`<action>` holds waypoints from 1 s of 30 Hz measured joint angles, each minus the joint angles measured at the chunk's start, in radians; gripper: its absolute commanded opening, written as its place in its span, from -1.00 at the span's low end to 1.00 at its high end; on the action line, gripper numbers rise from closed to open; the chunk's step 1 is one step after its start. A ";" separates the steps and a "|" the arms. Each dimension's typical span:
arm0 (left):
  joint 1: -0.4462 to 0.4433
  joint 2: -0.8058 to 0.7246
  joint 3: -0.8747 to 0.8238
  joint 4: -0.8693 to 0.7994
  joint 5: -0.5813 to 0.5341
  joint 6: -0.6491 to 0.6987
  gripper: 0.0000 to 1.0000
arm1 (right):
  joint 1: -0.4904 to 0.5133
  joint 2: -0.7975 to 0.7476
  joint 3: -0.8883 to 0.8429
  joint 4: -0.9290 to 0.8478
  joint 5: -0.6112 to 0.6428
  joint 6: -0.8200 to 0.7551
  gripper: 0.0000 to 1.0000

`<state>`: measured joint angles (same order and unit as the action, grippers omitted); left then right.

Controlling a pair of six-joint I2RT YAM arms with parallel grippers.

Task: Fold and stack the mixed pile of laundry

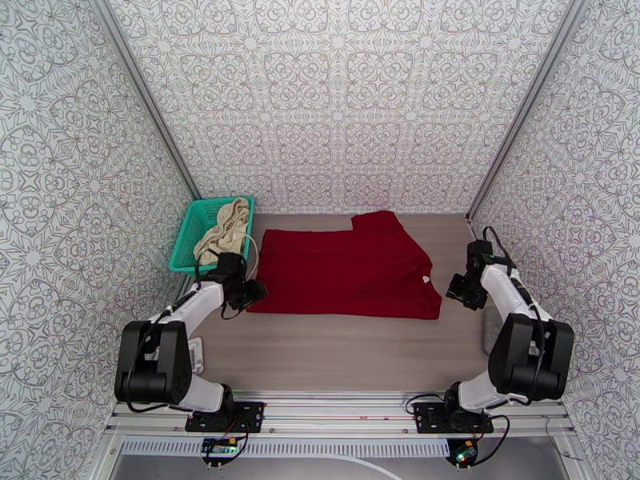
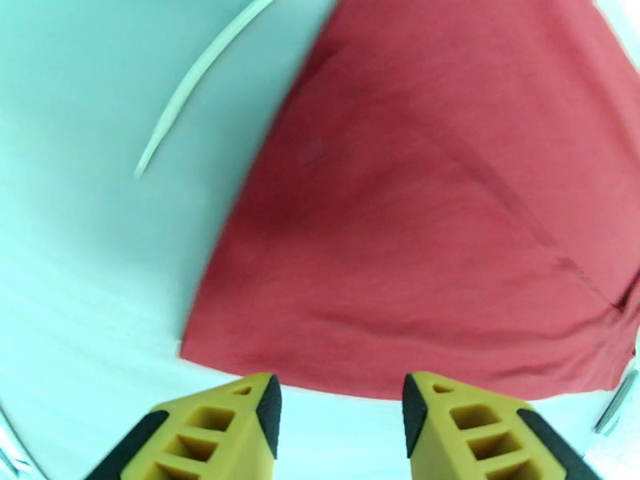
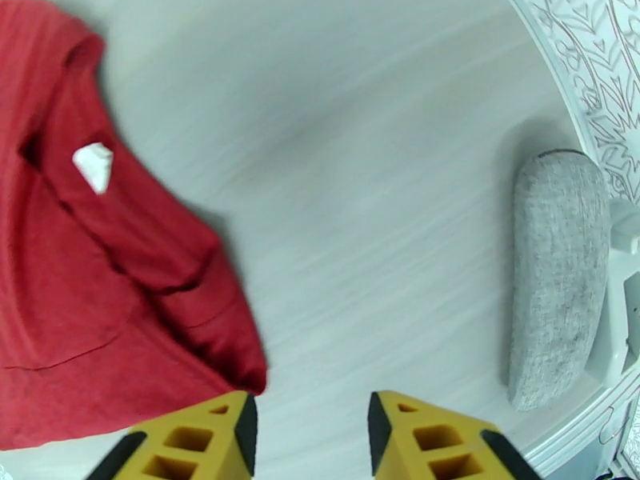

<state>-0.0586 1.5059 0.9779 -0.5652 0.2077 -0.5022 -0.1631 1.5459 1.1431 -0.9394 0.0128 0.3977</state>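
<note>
the teal basket (image 1: 184, 238) at the far left holds the cream garment (image 1: 226, 226), all bunched up. the dark red shirt (image 1: 344, 270) lies flat in the middle of the table (image 1: 336, 354). its long side goes left to right, and its white tag (image 1: 426, 279) is at the right end. the left gripper (image 2: 340, 414) and the right gripper (image 3: 310, 426) are open and empty, one by each near corner.
</note>
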 measured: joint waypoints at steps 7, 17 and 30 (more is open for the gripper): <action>-0.089 0.247 0.195 0.081 0.026 0.040 -0.26 | 0.156 0.179 0.003 0.202 -0.187 0.153 -0.37; -0.084 0.234 -0.057 0.283 0.051 -0.015 -0.31 | 0.134 0.174 -0.159 0.404 -0.204 0.341 -0.36; -0.110 -0.137 -0.460 0.372 0.084 -0.164 -0.31 | 0.043 -0.129 -0.426 0.283 -0.071 0.419 -0.32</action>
<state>-0.1688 1.3693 0.5179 -0.1932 0.2913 -0.6659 -0.1204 1.4166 0.7174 -0.6559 -0.0586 0.8165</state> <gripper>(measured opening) 0.344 0.337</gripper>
